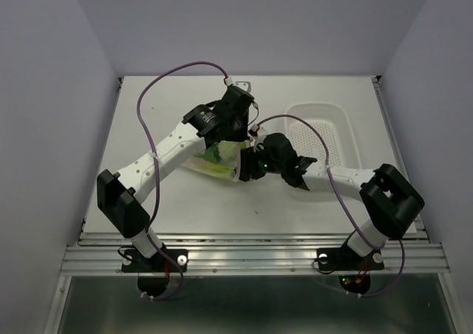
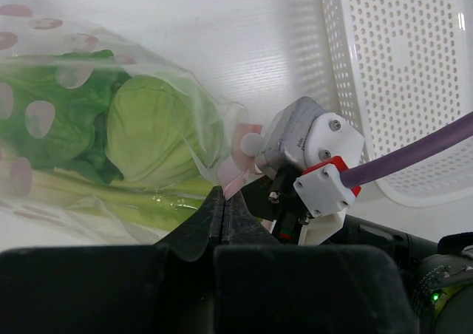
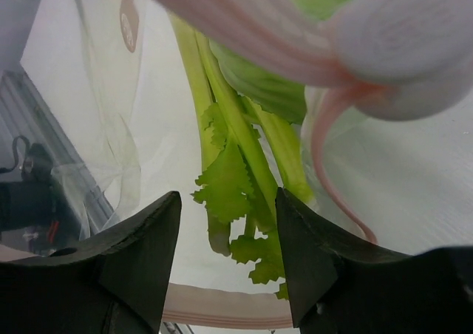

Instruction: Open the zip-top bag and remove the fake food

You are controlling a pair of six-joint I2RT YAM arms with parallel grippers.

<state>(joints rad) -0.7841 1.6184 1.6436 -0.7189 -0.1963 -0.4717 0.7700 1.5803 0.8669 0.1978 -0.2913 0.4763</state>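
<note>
White table (image 1: 177,208), grey walls; zip-top bag (image 1: 214,159) lies mid-table between both arms with the fake food (image 2: 151,131) inside. Left gripper (image 2: 223,214) is clamped tight on a thin fold of the film, and right gripper (image 3: 229,201) has jaws apart at the mouth, a leafy stalk (image 3: 222,175) between them but not pinched. Risk: film slips from that small pinch, or the stalk snags the pink zip strip (image 2: 238,173) and drags the whole bag; wrists crowd each other, purple cable (image 2: 421,153) and white basket (image 2: 414,68) just beside.
</note>
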